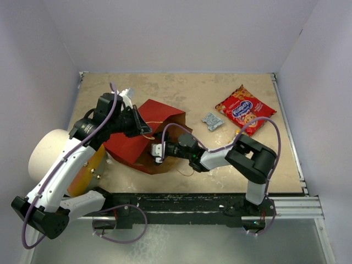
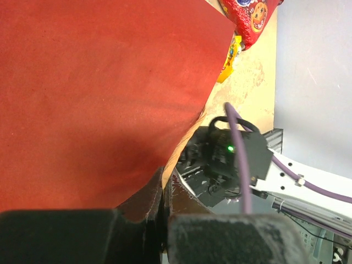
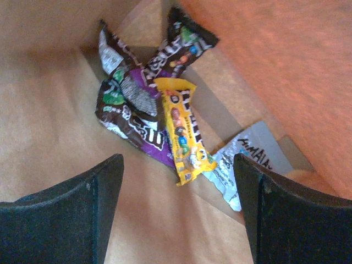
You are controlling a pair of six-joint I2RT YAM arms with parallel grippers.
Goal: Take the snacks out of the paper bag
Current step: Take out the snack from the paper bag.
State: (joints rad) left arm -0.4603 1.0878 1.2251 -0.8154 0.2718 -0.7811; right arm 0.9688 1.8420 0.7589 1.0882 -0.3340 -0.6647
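Observation:
The paper bag (image 1: 140,137) lies on its side, red outside, mouth toward the right arm. My left gripper (image 1: 140,124) is shut on the bag's twisted tan cord handle; in the left wrist view the gripper (image 2: 163,204) pinches that cord beside the red face (image 2: 99,88). My right gripper (image 1: 159,149) is open at the mouth. In the right wrist view it (image 3: 177,179) looks into the brown interior at a yellow packet (image 3: 184,129), a purple one (image 3: 146,140), a silver-grey one (image 3: 247,159) and brown ones (image 3: 179,38), touching none. A red cookie bag (image 1: 246,109) and a silver packet (image 1: 212,121) lie on the table.
A white cylinder (image 1: 47,154) with an orange end (image 1: 91,170) lies at the left beside the left arm. A small yellow-orange packet (image 1: 237,132) lies below the cookie bag. Walls close the table on three sides.

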